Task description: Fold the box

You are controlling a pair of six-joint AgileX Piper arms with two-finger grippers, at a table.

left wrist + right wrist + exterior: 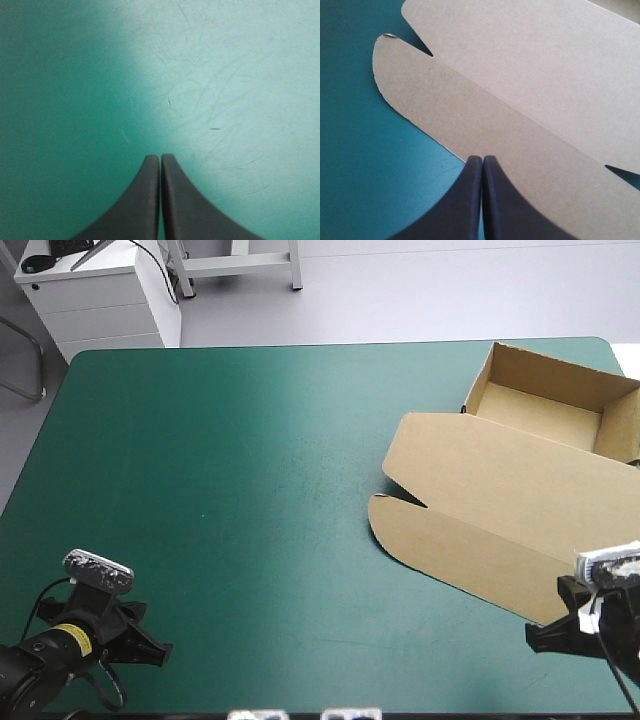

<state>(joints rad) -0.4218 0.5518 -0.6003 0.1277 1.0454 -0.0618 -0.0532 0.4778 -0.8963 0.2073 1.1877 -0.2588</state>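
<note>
The brown box (pixel 500 505) lies at the table's right side as an open tray (pixel 560 405) with raised walls. Its lid lies flat toward the middle, the rounded front flap (pixel 445 95) toward the near edge. My right gripper (pixel 532 637) is shut at the near right, its tip (pixel 482 159) at the front flap's edge, with no board seen between the fingers. My left gripper (pixel 163 650) is shut at the near left corner, far from the box. In its own view the left gripper (pixel 160 157) is low over bare teal-green cover.
The tray reaches the table's far right corner and right edge. The teal-green cover (pixel 230 490) stretches from the left gripper to the lid. A white drawer cabinet (pixel 95 300) stands beyond the far left corner.
</note>
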